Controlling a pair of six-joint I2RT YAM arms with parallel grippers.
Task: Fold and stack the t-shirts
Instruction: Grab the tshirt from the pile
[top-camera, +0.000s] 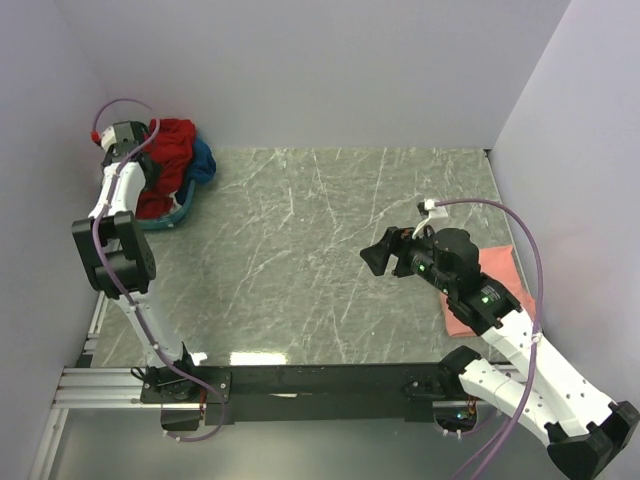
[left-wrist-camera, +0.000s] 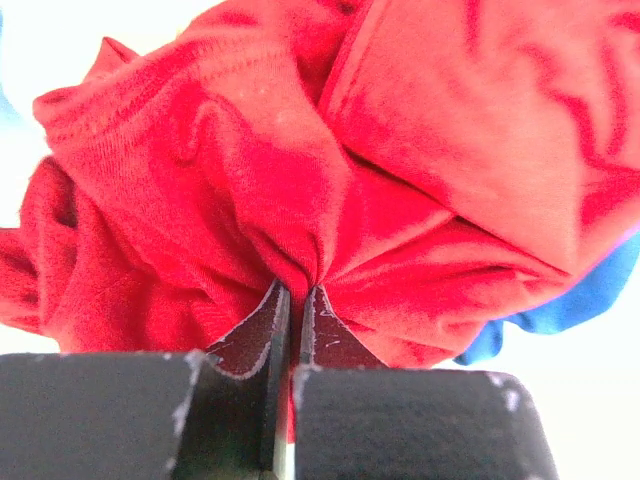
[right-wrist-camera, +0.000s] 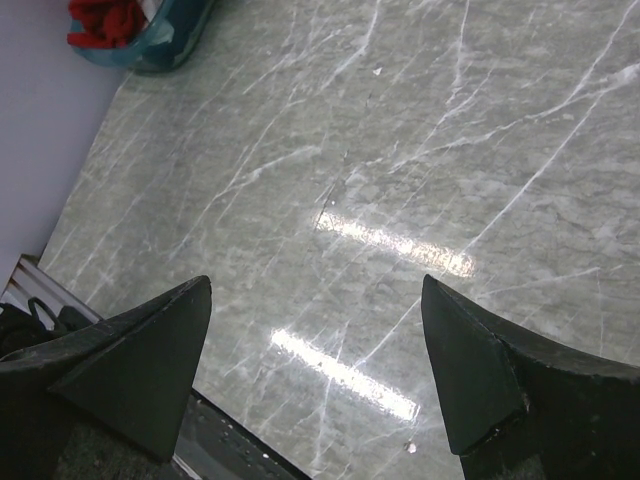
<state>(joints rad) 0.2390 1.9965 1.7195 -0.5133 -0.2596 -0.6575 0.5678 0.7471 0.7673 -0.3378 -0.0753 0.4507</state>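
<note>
1. Left arm (top-camera: 118, 250) runs from its base at about 7 o'clock way out to roughly 10 o'clock, wrist tipped down.
2. Left hand (left-wrist-camera: 294, 305): fingers basically together, pinching a fold of the deep red t-shirt (left-wrist-camera: 300, 180) between the tips.
3. Right arm (top-camera: 505, 335) comes up from 5 o'clock, elbow low in that corner, forearm angled toward the middle.
4. Right hand (top-camera: 382, 256) points to about 9 o'clock, fingers spread wide, gripping nothing.
</note>
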